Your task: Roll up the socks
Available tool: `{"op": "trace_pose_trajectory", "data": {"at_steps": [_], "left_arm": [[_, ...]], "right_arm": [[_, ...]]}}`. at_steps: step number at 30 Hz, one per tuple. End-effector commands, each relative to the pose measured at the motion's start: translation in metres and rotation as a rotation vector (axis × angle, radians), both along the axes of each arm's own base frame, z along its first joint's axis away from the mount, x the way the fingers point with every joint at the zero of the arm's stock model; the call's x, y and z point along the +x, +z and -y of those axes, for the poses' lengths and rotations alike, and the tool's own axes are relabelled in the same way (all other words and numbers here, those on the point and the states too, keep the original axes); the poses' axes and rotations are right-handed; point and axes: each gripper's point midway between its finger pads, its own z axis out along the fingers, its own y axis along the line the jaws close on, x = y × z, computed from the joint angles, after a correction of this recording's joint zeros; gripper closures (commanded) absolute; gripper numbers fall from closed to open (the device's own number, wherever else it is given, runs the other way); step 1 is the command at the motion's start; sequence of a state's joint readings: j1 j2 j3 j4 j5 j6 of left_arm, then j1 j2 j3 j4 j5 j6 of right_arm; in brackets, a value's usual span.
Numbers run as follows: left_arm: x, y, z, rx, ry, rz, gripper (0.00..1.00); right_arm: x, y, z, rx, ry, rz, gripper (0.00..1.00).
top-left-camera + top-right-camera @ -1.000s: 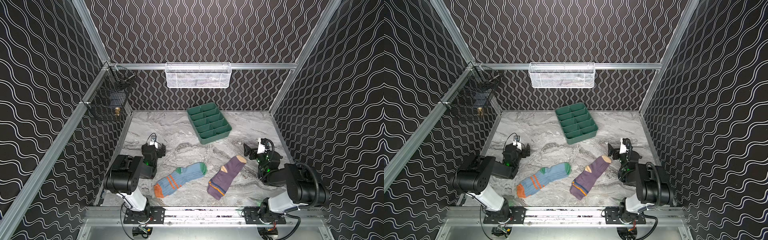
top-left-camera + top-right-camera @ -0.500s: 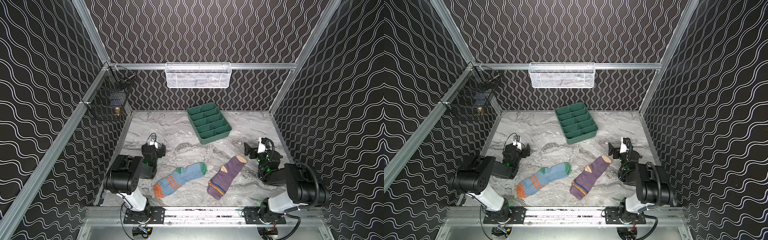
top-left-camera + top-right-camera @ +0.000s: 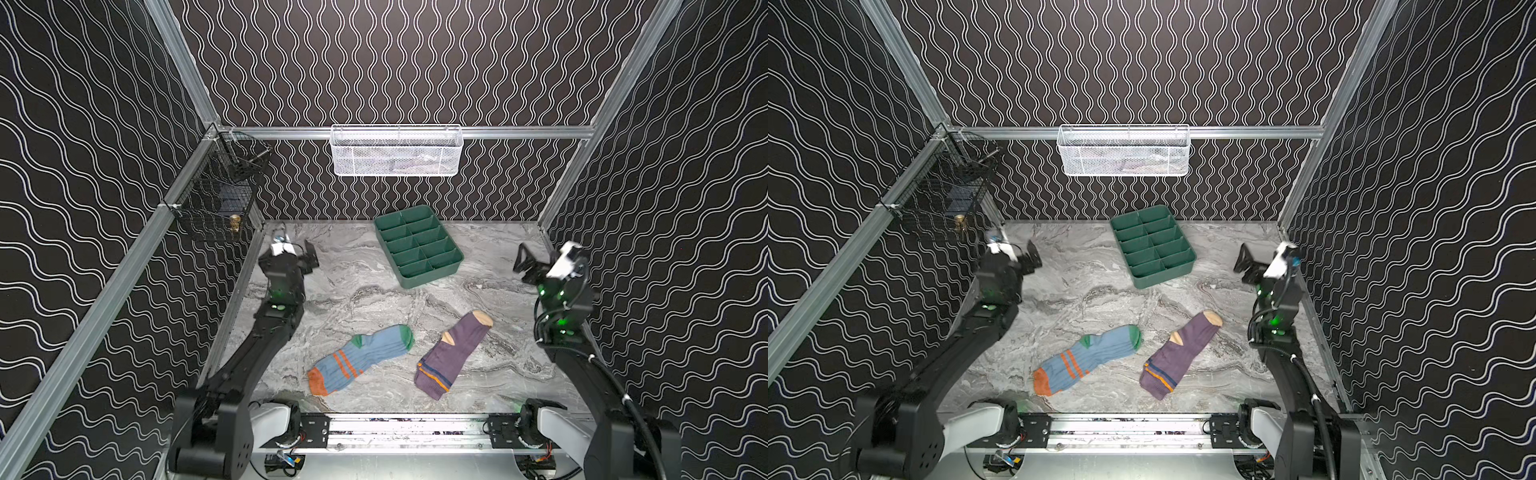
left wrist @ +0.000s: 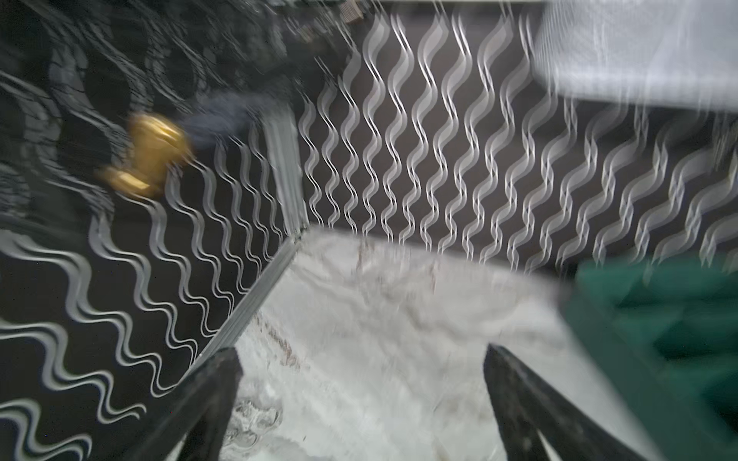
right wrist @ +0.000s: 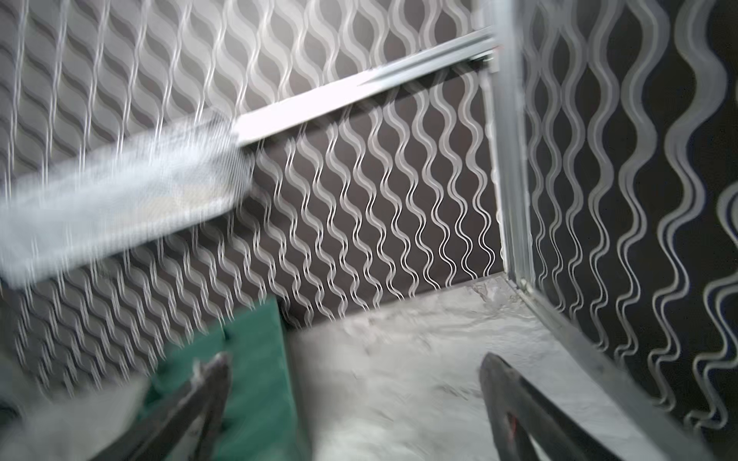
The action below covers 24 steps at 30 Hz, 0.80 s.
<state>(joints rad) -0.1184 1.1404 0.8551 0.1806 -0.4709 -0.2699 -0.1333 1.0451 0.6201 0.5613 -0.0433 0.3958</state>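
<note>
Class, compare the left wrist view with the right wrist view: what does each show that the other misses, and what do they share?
Left wrist only: a blurred brass object at the black wire basket. Right wrist only: the right rear corner post. Both: the green tray, the white mesh basket and the marble tabletop. Each also shows its own open gripper: the left gripper, the right gripper.

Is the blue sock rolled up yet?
No, spread flat. The blue sock lies full length on the table, orange cuff at one end, green toe at the other.
</note>
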Motion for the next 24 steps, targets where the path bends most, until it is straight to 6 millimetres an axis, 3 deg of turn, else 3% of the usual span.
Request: {"op": "trace_pose_trajectory", "data": {"at_steps": [1,3,5,8,10,14,24], "left_arm": [[-0.042,-0.045,-0.009,-0.221,0.085,-0.284,0.01],[-0.045,-0.038,0.016,-0.249,-0.074,-0.314,0.01],[-0.051,-0.027,0.049,-0.264,-0.284,-0.302,0.01],[-0.069,-0.021,0.082,-0.272,-0.498,-0.308,0.01],[-0.079,-0.026,0.090,-0.251,-0.559,-0.343,0.01],[-0.089,-0.042,0.081,-0.183,-0.511,-0.413,0.01],[-0.084,-0.082,0.049,-0.133,-0.316,-0.506,0.01]], "right_arm": [[0.003,-0.041,-0.024,0.298,0.142,-0.270,0.00],[0.006,-0.036,-0.049,0.308,0.290,-0.290,0.00],[0.006,-0.049,-0.071,0.324,0.388,-0.365,0.00],[0.007,-0.077,-0.094,0.177,0.348,-0.532,0.00],[0.011,-0.094,-0.111,0.027,0.314,-0.638,0.00],[0.035,-0.104,-0.164,-0.168,0.414,-0.763,0.00],[0.104,-0.147,-0.302,-0.575,0.548,-0.880,0.05]]}}
